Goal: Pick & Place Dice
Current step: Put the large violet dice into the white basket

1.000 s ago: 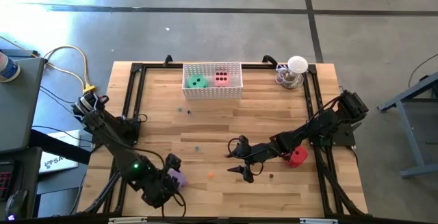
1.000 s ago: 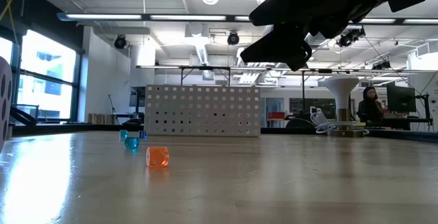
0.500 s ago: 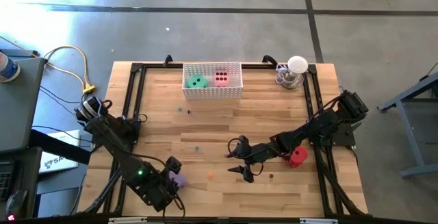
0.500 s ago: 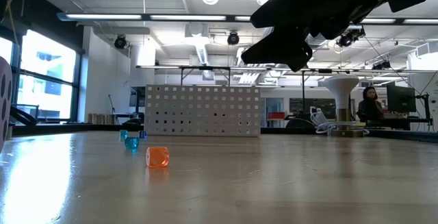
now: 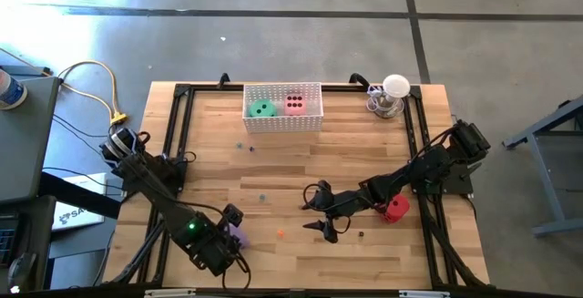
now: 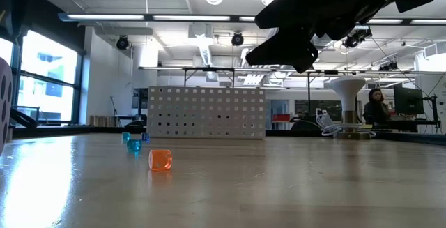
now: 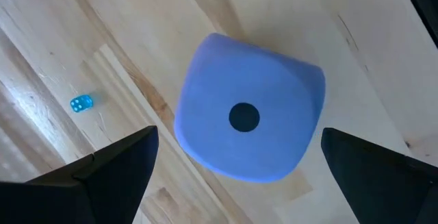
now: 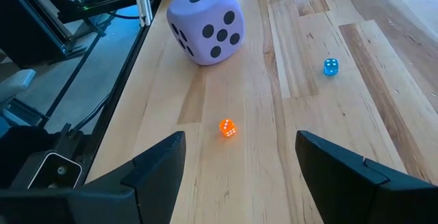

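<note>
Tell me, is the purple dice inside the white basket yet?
No, it is out. The purple dice sits on the wood near the table's front edge, under the open left gripper. The white basket holds only the green and pink dice.

On the desk [image 5: 364,161], seen from above, a basket [image 5: 282,120] sits at twelve o'clock against the far edge, holding two dice [image 5: 262,109] side by side. A lamp [image 5: 393,93] stands at one o'clock. A third die [image 5: 395,210] lies at four o'clock, under the right arm, whose pincer [image 5: 315,216] hangs near the middle, toward five o'clock. A fourth die [image 5: 238,238] lies at seven o'clock, directly below the left pincer [image 7: 236,176]. Tiny dice [image 8: 228,128] lie scattered from ten o'clock, left of centre, down to five o'clock.
</note>
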Robot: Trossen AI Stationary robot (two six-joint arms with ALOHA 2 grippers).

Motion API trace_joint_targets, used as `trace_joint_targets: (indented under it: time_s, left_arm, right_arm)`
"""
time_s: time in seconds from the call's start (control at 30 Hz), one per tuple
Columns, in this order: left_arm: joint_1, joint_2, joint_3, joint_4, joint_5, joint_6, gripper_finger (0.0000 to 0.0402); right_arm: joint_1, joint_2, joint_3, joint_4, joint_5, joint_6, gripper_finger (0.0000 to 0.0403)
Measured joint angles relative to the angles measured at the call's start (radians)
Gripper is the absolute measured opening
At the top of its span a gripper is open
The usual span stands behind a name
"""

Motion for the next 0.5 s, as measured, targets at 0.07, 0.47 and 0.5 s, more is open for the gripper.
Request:
trace_joint_targets:
  time_s: [0.07, 0.47, 0.5]
  left_arm:
    - [-0.003, 0.0, 0.0, 0.0, 0.0, 0.0, 0.04]
    - [-0.003, 0.0, -0.002, 0.002, 0.001, -0.001, 0.04]
    - [-0.003, 0.0, -0.002, 0.005, 0.001, -0.005, 0.04]
  right_arm:
    - [0.0, 0.0, 0.0, 0.0, 0.0, 0.0, 0.0268]
    - [0.0, 0.0, 0.0, 0.0, 0.0, 0.0, 0.0268]
    - [0.0, 0.0, 0.0, 0.0, 0.0, 0.0, 0.0268]
